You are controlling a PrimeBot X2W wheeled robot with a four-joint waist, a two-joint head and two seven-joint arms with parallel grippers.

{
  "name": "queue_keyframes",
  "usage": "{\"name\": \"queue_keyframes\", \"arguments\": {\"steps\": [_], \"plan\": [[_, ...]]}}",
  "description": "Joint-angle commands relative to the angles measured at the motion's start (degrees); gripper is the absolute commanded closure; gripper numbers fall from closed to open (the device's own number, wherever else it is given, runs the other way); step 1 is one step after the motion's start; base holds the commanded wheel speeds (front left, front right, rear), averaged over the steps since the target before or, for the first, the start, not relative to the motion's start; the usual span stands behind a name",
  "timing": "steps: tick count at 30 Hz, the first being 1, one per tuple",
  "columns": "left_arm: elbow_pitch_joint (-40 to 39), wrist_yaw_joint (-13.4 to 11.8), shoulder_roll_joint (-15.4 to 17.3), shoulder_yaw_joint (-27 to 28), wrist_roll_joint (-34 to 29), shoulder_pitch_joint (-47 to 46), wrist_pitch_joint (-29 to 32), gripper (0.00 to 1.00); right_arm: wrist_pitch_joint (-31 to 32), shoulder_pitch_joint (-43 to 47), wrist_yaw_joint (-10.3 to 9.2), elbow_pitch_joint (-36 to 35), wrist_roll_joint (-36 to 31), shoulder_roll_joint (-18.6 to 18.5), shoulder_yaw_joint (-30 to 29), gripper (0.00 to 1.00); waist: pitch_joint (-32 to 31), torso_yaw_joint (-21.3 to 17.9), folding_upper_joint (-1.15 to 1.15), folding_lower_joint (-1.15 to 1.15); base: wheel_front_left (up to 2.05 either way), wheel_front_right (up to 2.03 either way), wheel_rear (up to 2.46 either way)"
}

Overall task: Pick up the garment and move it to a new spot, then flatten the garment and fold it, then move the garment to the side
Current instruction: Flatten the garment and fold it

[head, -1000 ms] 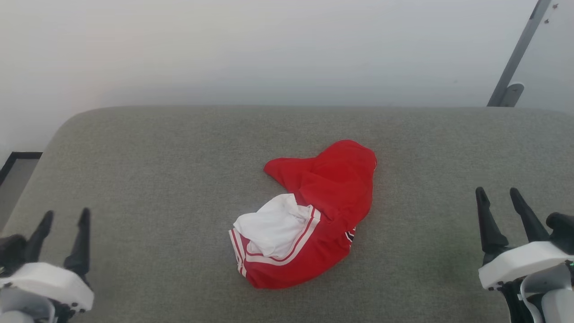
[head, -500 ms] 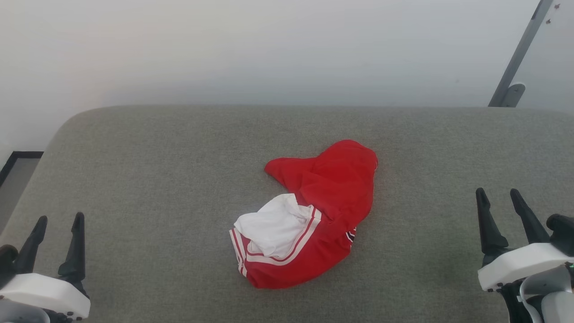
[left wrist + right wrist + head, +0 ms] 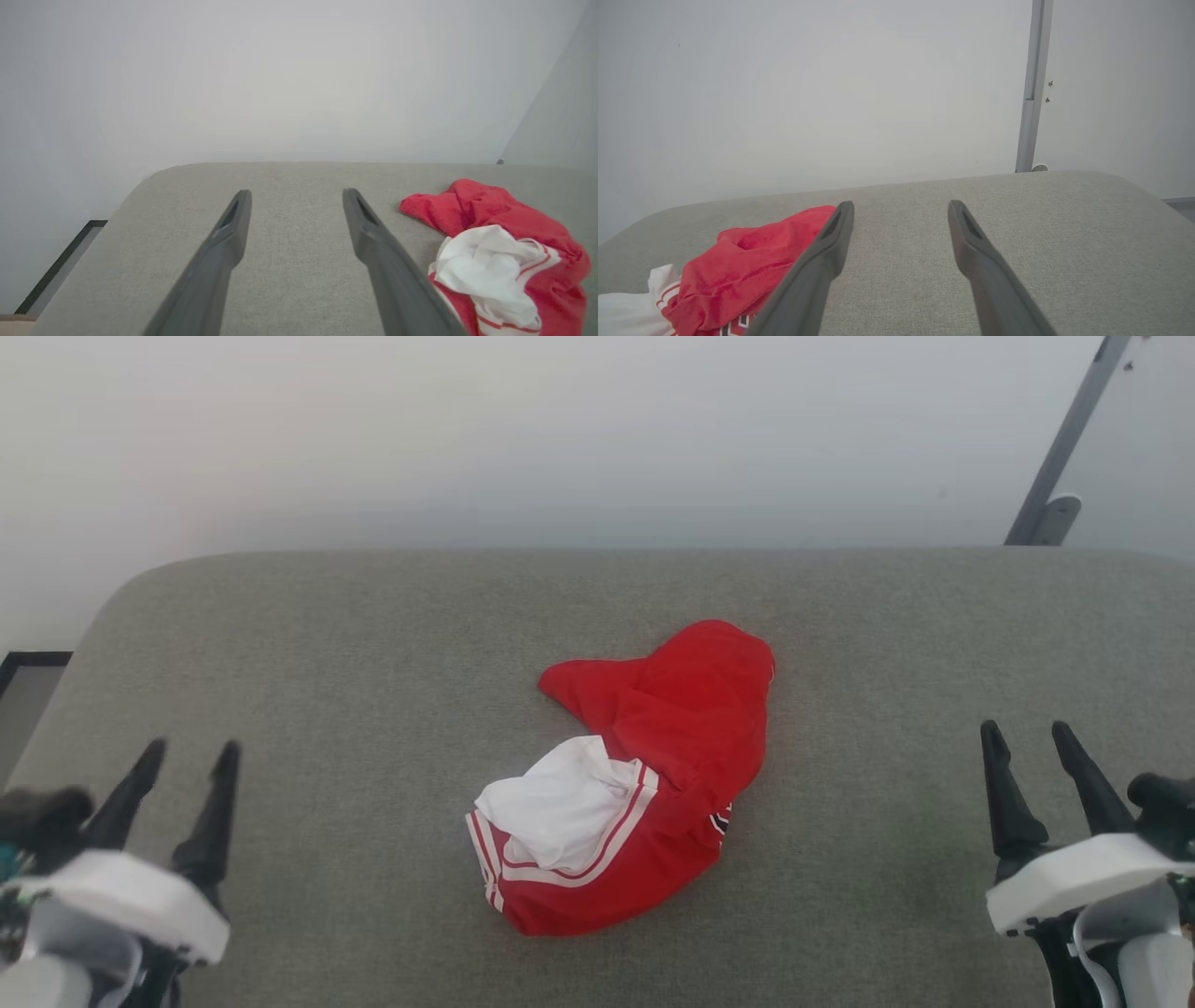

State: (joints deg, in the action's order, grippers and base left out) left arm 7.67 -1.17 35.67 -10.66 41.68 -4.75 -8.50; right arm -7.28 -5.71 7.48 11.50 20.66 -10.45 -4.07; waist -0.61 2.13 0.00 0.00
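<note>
The garment [image 3: 644, 775] lies crumpled in a heap at the middle of the grey cushioned surface [image 3: 373, 644], red with a bunched white sleeve and red-white stripe trim toward the front. My left gripper [image 3: 191, 756] hovers open at the lower left, well clear of the cloth. My right gripper [image 3: 1027, 737] stands open at the lower right, also apart from it. From the left wrist the garment [image 3: 500, 252] sits to the right of my open left gripper [image 3: 296, 196]. From the right wrist the garment [image 3: 738, 261] lies left of my open right gripper [image 3: 901, 207].
The cushioned surface has a rounded far edge against a plain white wall [image 3: 560, 429]. A grey metal post [image 3: 1064, 448] leans at the back right. A dark floor strip [image 3: 33, 663] shows past the left end.
My left gripper has risen and shifted right, toward the garment. The head camera has shifted slightly, so the whole scene sits a little left. The right gripper and garment have not moved.
</note>
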Motion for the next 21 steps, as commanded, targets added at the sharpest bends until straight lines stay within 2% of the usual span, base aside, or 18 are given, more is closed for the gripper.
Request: {"name": "queue_keyframes", "arguments": {"steps": [1, 11, 21], "plan": [[-0.70, 0.39, 0.07, -0.44, -0.04, -1.38, 1.07, 0.00, 0.03, -0.71, 0.02, -0.14, -0.19, 0.37, 0.10, 0.00, 0.28, -0.37, 0.00, 0.00, 0.00, 0.00, 0.00], [-5.88, 3.91, 0.55, -7.23, 2.44, -13.62, 16.71, 0.00, -1.25, -3.17, 0.02, 1.19, 0.40, 0.69, 2.67, 0.00, 2.73, -4.02, 0.00, 0.00, 0.00, 0.00, 0.00], [-5.94, 6.36, -0.68, -16.90, 2.86, -23.51, 34.10, 0.00, -3.23, -5.76, 0.02, 3.39, 1.17, 1.08, 4.18, 0.00, 5.87, -8.19, 0.00, 0.00, 0.00, 0.00, 0.00]]}}
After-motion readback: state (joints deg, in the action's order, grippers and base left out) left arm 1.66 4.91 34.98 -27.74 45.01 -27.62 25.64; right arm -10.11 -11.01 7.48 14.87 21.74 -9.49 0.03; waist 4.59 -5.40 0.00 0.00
